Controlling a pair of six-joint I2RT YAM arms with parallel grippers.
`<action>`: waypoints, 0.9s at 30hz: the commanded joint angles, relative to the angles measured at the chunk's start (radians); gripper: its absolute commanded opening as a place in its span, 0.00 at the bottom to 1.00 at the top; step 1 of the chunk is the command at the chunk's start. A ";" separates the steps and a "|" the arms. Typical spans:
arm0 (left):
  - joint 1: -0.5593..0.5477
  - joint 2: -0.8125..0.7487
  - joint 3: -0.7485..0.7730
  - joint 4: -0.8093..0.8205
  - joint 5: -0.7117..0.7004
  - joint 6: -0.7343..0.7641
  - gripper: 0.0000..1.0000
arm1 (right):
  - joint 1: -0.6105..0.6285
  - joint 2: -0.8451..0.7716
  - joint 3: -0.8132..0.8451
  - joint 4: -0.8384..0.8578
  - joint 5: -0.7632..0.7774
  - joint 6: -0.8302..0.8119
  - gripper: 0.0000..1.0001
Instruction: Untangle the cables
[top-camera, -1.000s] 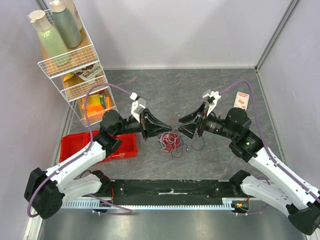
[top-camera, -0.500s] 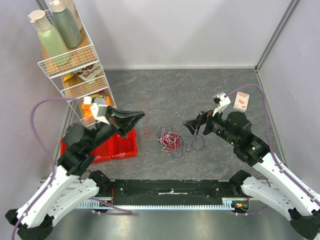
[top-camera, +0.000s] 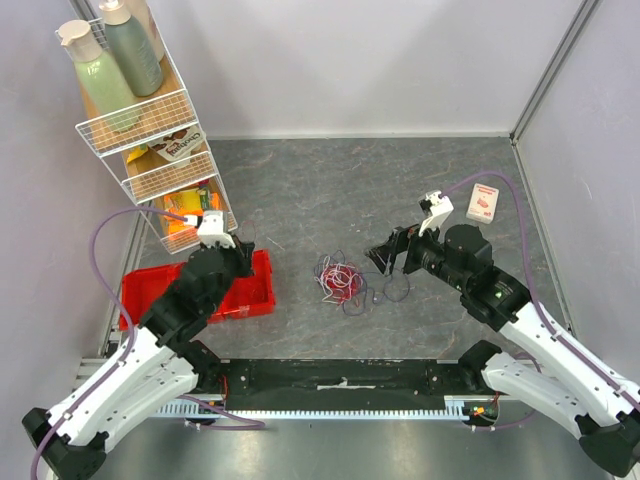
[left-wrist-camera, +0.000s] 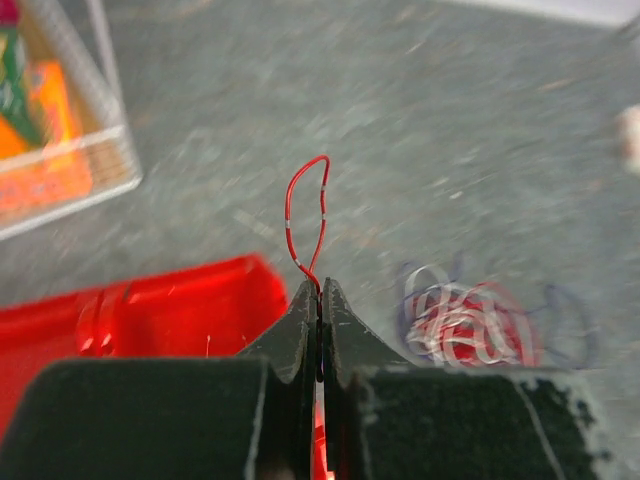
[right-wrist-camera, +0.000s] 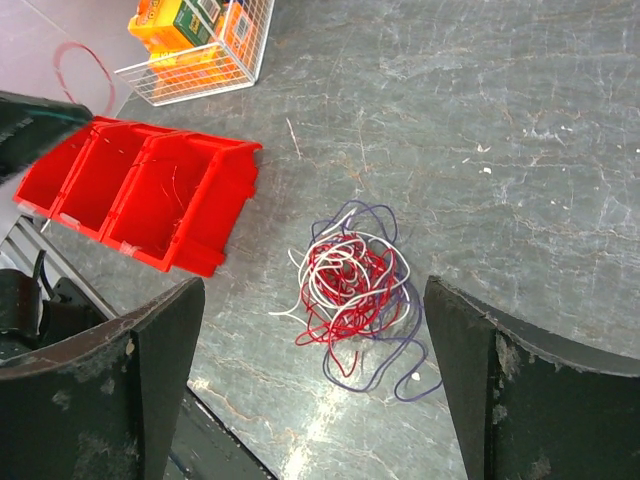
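Left wrist view shows the left gripper (left-wrist-camera: 320, 288) pressed together on a single red cable (left-wrist-camera: 288, 218), whose free end stands up as a narrow loop just above the fingertips. The gripper hangs over the edge of the red bin (left-wrist-camera: 180, 300), well apart from the tangle (left-wrist-camera: 465, 325), and no strand can be seen running from the loop to the pile. That suggests the pinch is there to keep this one cable isolated, and the bin looks like the likely place to drop it. The remaining cables (right-wrist-camera: 345, 285), red, white and dark purple, lie in a loose knot on the table (top-camera: 340, 180) between the two arms, the purple ones trailing out along the near and right side. The right gripper (right-wrist-camera: 312, 300) is spread wide and holds nothing; it hovers beside and above the pile with the knot framed between its fingers, a stance that probably readies it to come down and pick out another strand. A wire rack (top-camera: 150, 130) stands at the far left, clear of the work.
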 joint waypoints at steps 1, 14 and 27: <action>0.001 0.018 -0.031 -0.124 -0.223 -0.222 0.02 | 0.001 -0.028 -0.025 0.032 0.016 -0.015 0.98; -0.001 0.084 0.027 -0.511 -0.087 -0.696 0.02 | 0.003 0.001 -0.060 0.053 0.001 0.013 0.98; 0.001 0.064 0.061 -0.543 -0.096 -0.670 0.63 | 0.003 -0.008 -0.112 0.088 -0.007 0.041 0.98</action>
